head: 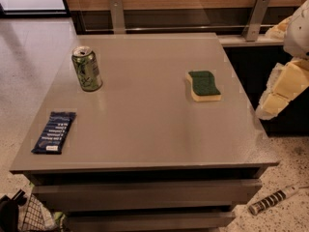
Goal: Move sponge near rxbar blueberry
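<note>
sponge (203, 85): right side of table (145, 129), green top up
bar (54, 132): front-left corner — well apart from sponge
can (87, 68): back-left, upright
gripper (280, 93): off right edge — grip state can't tell

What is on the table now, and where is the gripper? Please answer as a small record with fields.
table: grey, flat top
sponge: right part of the table, lying flat, green side up
rxbar: front left corner, lying flat
can: back left, upright, green
gripper: beyond the table's right edge, apart from the sponge
task state: sponge and rxbar lie on opposite sides, not yet near each other
</note>
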Controlling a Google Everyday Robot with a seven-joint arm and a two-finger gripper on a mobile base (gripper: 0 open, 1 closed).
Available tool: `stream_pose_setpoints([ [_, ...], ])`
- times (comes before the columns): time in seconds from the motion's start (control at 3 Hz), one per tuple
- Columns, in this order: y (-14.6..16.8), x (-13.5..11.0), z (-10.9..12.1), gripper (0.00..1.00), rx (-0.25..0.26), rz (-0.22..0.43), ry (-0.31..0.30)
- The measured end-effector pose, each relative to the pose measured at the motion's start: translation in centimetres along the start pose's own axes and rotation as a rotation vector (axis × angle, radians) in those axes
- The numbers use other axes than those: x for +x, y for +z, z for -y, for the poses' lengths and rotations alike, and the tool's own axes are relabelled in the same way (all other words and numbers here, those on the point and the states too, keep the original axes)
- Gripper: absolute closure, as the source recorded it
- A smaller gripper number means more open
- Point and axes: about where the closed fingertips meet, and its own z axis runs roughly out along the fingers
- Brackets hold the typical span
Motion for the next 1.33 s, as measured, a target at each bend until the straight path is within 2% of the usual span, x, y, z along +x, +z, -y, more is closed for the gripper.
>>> stream_pose_setpoints([
  [0.33,2.2,1.1,2.0,0.0,0.026,0.144,0.079],
  [1.0,5.6,2.6,5.7,0.0,0.159,0.477,0.264],
  [1.33,7.9,2.7,6.7,0.0,0.191,0.605,0.343],
])
